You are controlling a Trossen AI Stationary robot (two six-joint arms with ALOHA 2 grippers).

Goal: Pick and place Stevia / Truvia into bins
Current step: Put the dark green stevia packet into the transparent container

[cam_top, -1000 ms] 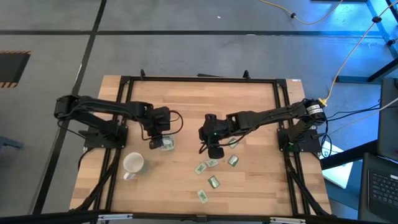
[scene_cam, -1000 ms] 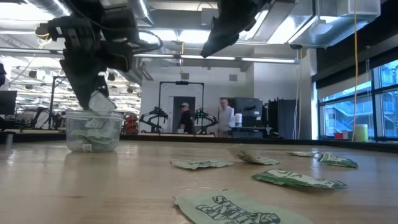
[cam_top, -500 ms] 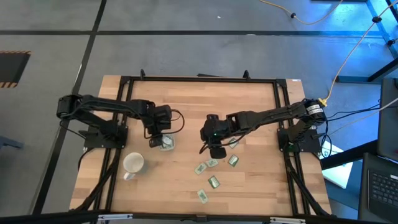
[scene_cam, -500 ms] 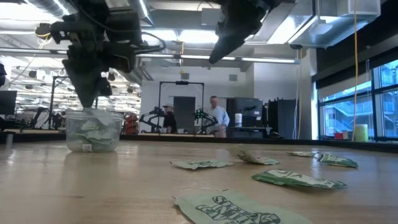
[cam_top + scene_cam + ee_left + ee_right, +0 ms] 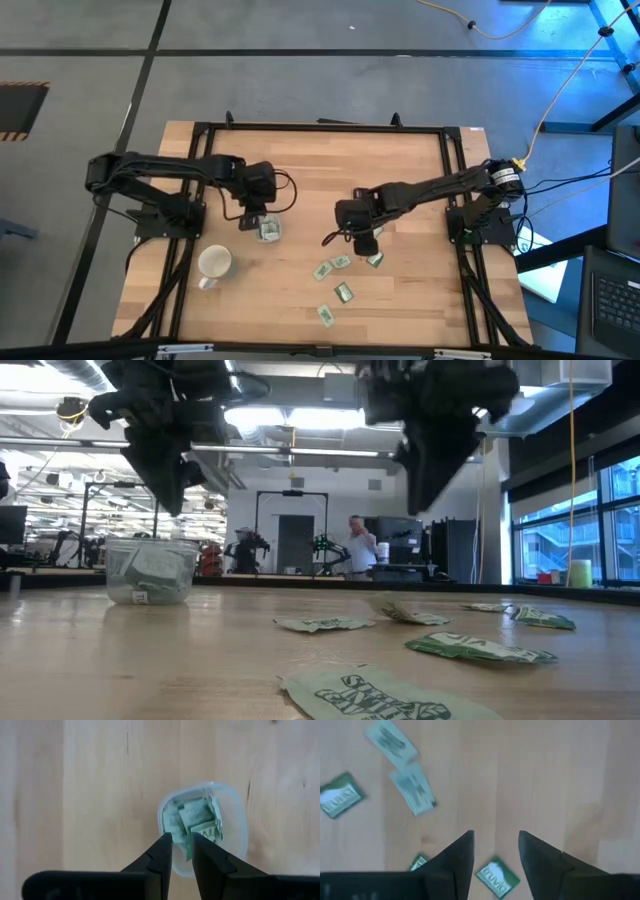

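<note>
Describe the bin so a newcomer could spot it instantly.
On the wooden table, look to its left half, just under the left gripper. There stands the clear plastic cup, with green and white sachets inside. Unlike the opaque white mug nearby, it is see-through and has no handle.

Overhead, table-level, two downward wrist views

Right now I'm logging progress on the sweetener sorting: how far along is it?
Partly done. Several sachets already lie in the clear cup, with the left gripper above it holding nothing. The right gripper is open over a loose Truvia sachet, not yet gripping. About five sachets are left on the table.
</note>
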